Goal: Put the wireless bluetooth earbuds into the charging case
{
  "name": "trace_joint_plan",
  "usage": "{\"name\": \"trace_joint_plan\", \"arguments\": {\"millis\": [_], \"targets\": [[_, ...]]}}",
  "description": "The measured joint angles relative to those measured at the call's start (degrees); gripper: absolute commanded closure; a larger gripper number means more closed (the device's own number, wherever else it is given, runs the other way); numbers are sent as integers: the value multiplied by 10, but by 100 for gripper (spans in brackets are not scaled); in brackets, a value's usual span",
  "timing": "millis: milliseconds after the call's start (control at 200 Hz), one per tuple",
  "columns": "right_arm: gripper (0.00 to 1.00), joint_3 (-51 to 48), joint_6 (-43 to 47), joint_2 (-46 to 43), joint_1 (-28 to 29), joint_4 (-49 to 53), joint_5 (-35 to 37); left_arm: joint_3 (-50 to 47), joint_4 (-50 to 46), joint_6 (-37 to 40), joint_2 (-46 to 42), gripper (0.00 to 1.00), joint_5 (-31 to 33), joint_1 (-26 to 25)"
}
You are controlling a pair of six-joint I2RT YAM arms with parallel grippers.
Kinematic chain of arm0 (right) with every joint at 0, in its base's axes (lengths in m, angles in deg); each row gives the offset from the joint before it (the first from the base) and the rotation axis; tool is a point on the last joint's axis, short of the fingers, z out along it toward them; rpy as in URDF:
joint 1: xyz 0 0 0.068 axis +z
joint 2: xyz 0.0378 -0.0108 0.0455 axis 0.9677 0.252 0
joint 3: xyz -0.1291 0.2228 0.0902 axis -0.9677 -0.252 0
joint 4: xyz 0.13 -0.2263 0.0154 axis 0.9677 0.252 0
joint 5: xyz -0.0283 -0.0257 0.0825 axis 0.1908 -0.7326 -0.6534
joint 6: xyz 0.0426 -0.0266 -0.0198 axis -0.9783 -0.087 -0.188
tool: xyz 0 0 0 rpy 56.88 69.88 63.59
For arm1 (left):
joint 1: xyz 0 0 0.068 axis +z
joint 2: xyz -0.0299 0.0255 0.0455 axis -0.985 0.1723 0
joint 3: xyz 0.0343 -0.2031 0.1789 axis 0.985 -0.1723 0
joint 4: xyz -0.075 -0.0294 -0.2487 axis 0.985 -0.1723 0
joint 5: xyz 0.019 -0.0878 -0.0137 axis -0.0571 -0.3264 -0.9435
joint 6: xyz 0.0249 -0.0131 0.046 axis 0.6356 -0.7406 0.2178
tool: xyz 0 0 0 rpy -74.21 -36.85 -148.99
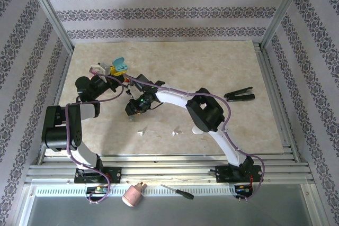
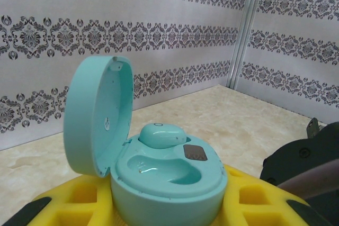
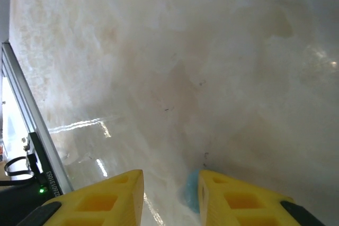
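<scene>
- One arm at far left: the left gripper point(image 1: 114, 71) is clamped narrowly on the base of the teal charging case point(image 2: 169, 183), yellow fingers point(image 2: 79, 199) on either side. The case is lifted off the table point(image 1: 212, 62).
- Lid point(image 2: 98, 115) stands upright on the case's left side. One seated earbud point(image 2: 160, 134) fills the far well. The near well point(image 2: 161, 172) is bare, so I judge the job half done for this case.
- Right gripper point(image 3: 170, 175) reaches across, well in front of and below the case and low over the table. Its jaws stand a little apart.
- Pale blue-green bud point(image 3: 189, 193) sits against one finger, with a visible gap to the other. Whether it is truly pinched, or lying on the marble between them, I can't make out; it is too blurred.
- Risk 1: the bud drops or rolls in transit, caused by one-sided contact on glossy plastic.
- Risk 2: the bud arrives turned the wrong way and perches on the well rim. The well is shaped, so orientation matters.
- Risk 3: the right fingers knock the upright lid or the seated bud, since the approach space is tight.
- Risk 4: downward push tips the case in the left grip.
- Further right: two small white bits point(image 1: 142, 131) lie on the table, identity unclear. A black clip point(image 1: 239, 96) lies well apart.
</scene>
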Motion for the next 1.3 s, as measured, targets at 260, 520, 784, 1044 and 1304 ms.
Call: {"name": "trace_joint_plan", "arguments": {"millis": [260, 520, 784, 1044, 1304], "targets": [[63, 0, 3, 4, 0, 15, 19, 0, 0, 0, 0, 75, 0, 0], [67, 0, 12, 4, 4, 17, 19, 0, 0, 0, 0, 75, 0, 0], [67, 0, 14, 4, 10, 22, 9, 0, 0, 0, -1, 75, 0, 0], [67, 0, 18, 4, 15, 24, 2, 0, 0, 0, -4, 75, 0, 0], [69, 4, 27, 9, 16, 37, 0, -1, 0, 0, -6, 75, 1, 1]]}}
